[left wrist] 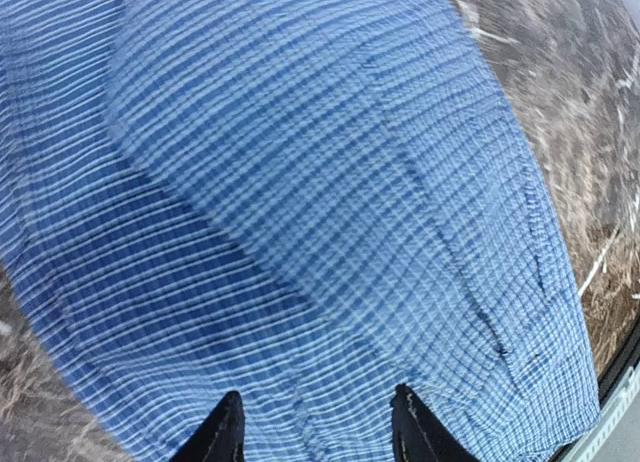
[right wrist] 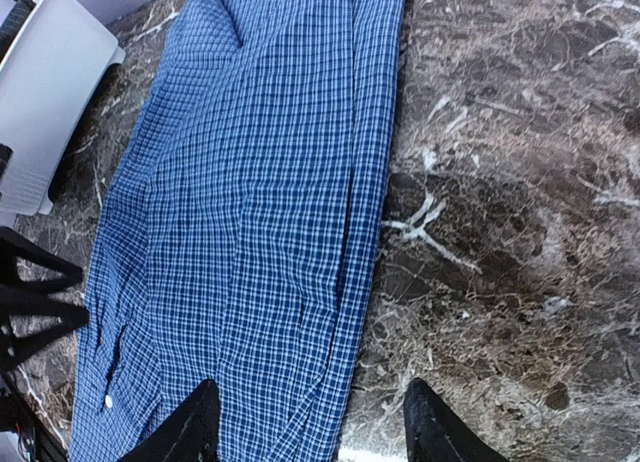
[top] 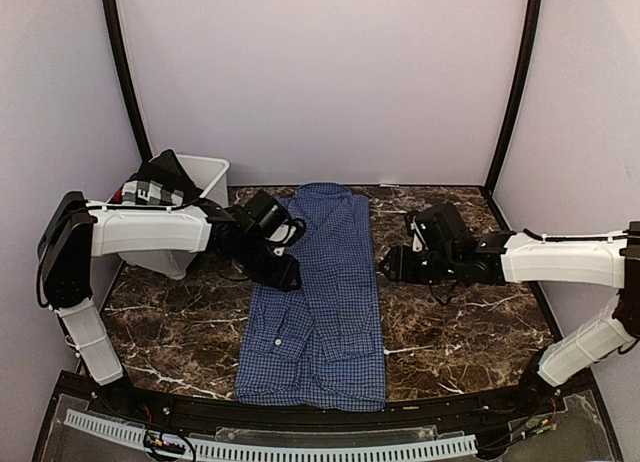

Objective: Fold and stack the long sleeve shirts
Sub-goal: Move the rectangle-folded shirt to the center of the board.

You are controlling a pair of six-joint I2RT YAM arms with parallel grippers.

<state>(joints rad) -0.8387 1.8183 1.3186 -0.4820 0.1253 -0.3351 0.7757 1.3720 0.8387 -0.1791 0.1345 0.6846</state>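
A blue checked long sleeve shirt (top: 320, 302) lies flat in a long narrow strip down the middle of the dark marble table, collar end at the far side, sleeves folded in. My left gripper (top: 285, 272) is over the shirt's left edge, open and empty; in the left wrist view (left wrist: 315, 427) the cloth (left wrist: 300, 202) fills the space between its fingers. My right gripper (top: 388, 265) is at the shirt's right edge, open and empty; in the right wrist view (right wrist: 310, 427) one finger is over the shirt (right wrist: 250, 202), the other over bare marble.
A white plastic bin (top: 195, 197) stands at the far left behind my left arm, holding a black-and-white checked cloth (top: 150, 189). The bin's side also shows in the right wrist view (right wrist: 45, 102). Marble table (top: 470, 312) lies right of the shirt.
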